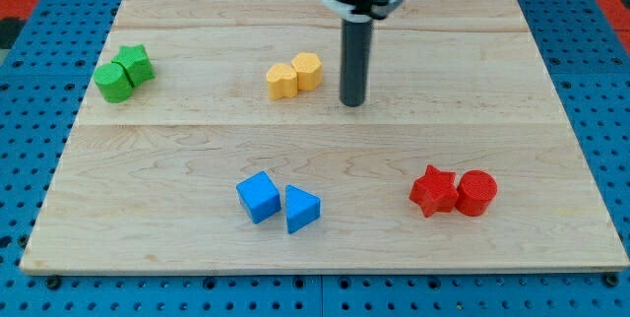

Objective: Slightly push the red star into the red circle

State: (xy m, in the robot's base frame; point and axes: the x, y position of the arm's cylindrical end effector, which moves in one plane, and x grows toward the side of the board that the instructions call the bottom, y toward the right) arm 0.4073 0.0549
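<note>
End effector: a straight dark rod with no jaws, so nothing to open or close, and it is gripping nothing. My tip (353, 103) is sitting on the tabletop (197, 159) in the upper middle area, nearer the top edge than the bottom edge, and is touching no block.

Closest to my tip: two yellow blocks lying just to its left. The yellow block nearer the tip (307, 70) is pressing against the second yellow block (282, 81); their exact shapes are hard to make out. A small gap is showing between the tip and the nearer one.

Task pair: the red star (433, 191) is lying toward the bottom right corner, well apart from my tip, below it and to its right. The red circle (476, 193) is sitting just on the star's right side; the two appear to be touching, or nearly so.

Bottom edge, middle: a blue cube (259, 197) is lying beside a blue triangle (301, 209), the triangle on the right, edges close or meeting.

Left edge, upper part: a green round block (113, 82) is resting against a green star-like block (135, 64), the pair being farthest from my tip.

Around the tabletop a blue perforated surface (30, 159) is showing.
</note>
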